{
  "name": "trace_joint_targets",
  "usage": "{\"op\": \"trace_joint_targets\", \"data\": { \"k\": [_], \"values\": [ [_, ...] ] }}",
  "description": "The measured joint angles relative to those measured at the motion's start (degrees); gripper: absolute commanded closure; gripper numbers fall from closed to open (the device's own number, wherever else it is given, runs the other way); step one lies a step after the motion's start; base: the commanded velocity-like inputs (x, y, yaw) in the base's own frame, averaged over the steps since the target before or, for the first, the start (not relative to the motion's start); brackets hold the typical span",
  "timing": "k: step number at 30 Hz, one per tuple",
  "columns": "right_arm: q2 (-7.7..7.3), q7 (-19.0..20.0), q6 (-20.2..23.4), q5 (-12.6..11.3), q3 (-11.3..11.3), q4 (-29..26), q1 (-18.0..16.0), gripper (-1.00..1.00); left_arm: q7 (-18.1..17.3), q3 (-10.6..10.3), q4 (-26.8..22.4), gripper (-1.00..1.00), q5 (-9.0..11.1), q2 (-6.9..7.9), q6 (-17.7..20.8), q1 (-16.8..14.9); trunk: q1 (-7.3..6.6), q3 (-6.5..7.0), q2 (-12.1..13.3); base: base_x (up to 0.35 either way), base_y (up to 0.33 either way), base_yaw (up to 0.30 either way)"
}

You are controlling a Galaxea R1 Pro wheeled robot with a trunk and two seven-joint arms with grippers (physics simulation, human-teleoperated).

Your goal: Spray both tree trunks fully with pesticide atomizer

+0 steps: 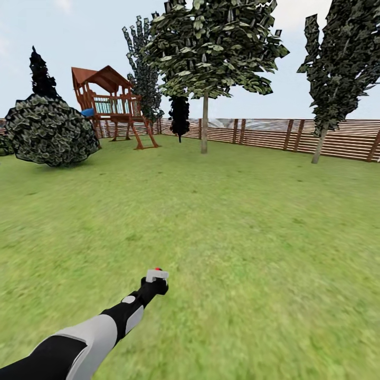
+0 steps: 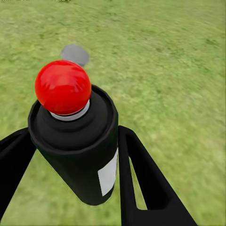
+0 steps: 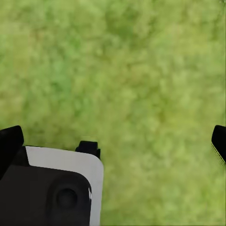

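Observation:
The pesticide atomizer (image 2: 80,155), a black bottle with a red top and a white label, sits upright between the black fingers (image 2: 146,188) of my left gripper (image 2: 70,136), which is shut on it. In the head view that left gripper (image 1: 155,279) is stretched out low over the grass floor (image 1: 237,237), with the atomizer's red top (image 1: 158,269) just showing. Two trees stand far ahead by the fence: one tree trunk (image 1: 204,129) in the middle, another tree trunk (image 1: 319,145) leaning at the right. My right gripper (image 3: 114,141) hangs open over bare grass.
A wooden playset (image 1: 111,105) and a big round bush (image 1: 50,129) stand at the far left. The brown slat fence (image 1: 264,134) closes the back of the lawn. Dark cone-shaped trees (image 1: 179,116) rise near the fence. A small grey round patch (image 2: 75,54) lies on the nearby grass.

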Motion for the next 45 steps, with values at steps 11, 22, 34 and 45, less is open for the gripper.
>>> {"op": "trace_joint_targets", "data": {
  "k": [11, 22, 34, 45],
  "values": [
    [0.00, 0.0, 0.0, 0.0, 0.0, 0.0, 0.0, -1.00, 0.0, 0.0, 0.0, 1.00, 0.0, 0.01, 0.0, 0.0, 0.00, 0.00, 0.0, 0.350, 0.000, 0.000],
    [0.00, 0.0, 0.0, 0.0, 0.0, 0.0, 0.0, -1.00, 0.0, 0.0, 0.0, 1.00, 0.0, -0.08, 0.0, 0.0, 0.00, 0.00, 0.0, 0.350, 0.000, 0.000],
    [0.00, 0.0, 0.0, 0.0, 0.0, 0.0, 0.0, -1.00, 0.0, 0.0, 0.0, 1.00, 0.0, -0.12, 0.0, 0.0, 0.00, 0.00, 0.0, 0.350, 0.000, 0.000],
    [0.00, 0.0, 0.0, 0.0, 0.0, 0.0, 0.0, -1.00, 0.0, 0.0, 0.0, 1.00, 0.0, -0.12, 0.0, 0.0, 0.00, 0.00, 0.0, 0.350, 0.000, 0.000]
  ]
}}
